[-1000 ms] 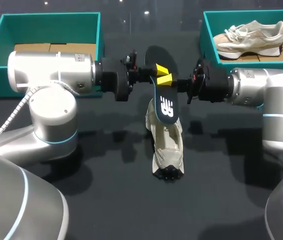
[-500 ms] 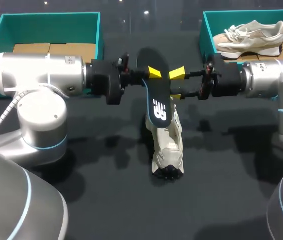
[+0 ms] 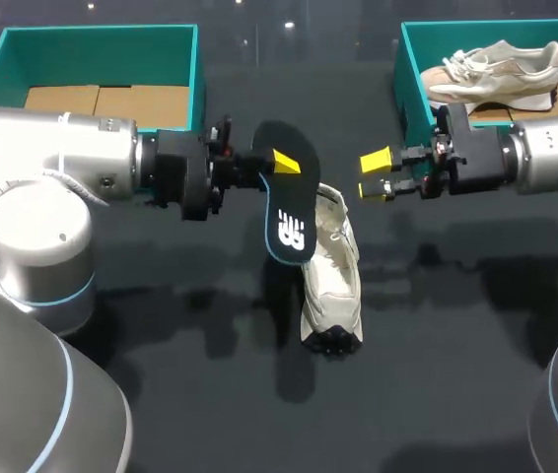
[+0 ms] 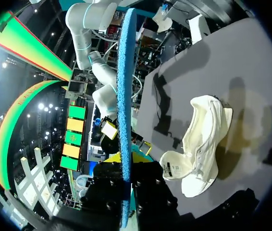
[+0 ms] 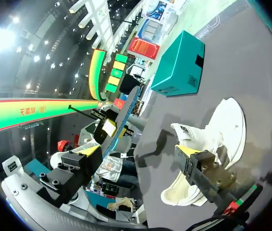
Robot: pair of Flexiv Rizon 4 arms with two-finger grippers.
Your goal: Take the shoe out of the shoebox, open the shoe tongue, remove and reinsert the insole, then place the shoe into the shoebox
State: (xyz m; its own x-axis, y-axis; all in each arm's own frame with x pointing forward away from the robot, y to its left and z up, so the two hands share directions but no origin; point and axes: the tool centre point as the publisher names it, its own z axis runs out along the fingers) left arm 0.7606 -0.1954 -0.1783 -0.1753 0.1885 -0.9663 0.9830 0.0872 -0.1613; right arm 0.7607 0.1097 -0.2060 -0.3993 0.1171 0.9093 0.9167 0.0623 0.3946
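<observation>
My left gripper (image 3: 277, 164) is shut on the toe end of a dark insole (image 3: 289, 212) with a white logo, holding it in the air over the table's middle. In the left wrist view the insole (image 4: 125, 106) shows edge-on, clamped in my gripper (image 4: 126, 192). The beige shoe (image 3: 330, 271) lies on the table just below and to the right, its tongue pulled up (image 4: 201, 139). To the shoe's right my right gripper (image 3: 378, 173) hangs open and apart from the insole, nothing between its fingers (image 5: 138, 151). Beneath it lies the shoe (image 5: 215, 144).
A teal shoebox (image 3: 412, 69) at the back right holds a second beige shoe (image 3: 496, 67). Another teal shoebox (image 3: 92, 39) at the back left has cardboard inside (image 5: 179, 65). Dark tabletop lies in front of the shoe.
My right gripper has opened, let go of the insole and drawn back to the right. My left gripper has carried the insole to the left.
</observation>
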